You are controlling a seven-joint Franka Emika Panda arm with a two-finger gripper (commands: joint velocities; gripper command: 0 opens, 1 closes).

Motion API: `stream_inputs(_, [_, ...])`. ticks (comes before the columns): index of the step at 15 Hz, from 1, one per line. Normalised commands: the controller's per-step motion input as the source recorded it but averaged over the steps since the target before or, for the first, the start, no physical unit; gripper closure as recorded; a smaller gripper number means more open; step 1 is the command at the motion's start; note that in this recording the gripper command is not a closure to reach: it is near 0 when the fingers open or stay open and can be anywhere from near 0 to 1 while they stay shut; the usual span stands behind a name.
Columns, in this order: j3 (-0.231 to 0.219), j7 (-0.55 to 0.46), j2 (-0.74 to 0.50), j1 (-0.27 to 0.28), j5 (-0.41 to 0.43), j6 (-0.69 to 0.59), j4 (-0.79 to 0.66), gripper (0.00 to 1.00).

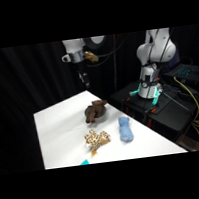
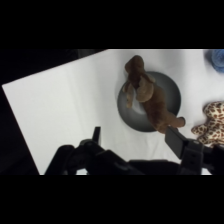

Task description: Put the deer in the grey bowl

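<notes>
The gripper (image 2: 135,145) hangs high above the table's far edge, jaws spread wide and holding nothing. Below it the deer (image 2: 149,95) lies across the grey bowl (image 2: 172,90), body resting inside, head and a hind limb drooping over the rim. The spotted plush (image 1: 97,138) and blue plush (image 1: 125,128) lie nearer the table's (image 1: 62,137) front edge. By my judgement, the placing is done; nothing remains except retreat.

White table (image 1: 61,132): bowl (image 2: 131,113), three plushes.
</notes>
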Motion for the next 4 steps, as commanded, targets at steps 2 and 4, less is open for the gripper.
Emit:
stream_inputs(2, [0.018,-0.21,-0.44,-0.042,0.170,-0.36,0.14,0.00])
stream_inputs(4, [0.020,-0.16,-0.27,-0.025,0.149,-0.21,0.14,0.00])
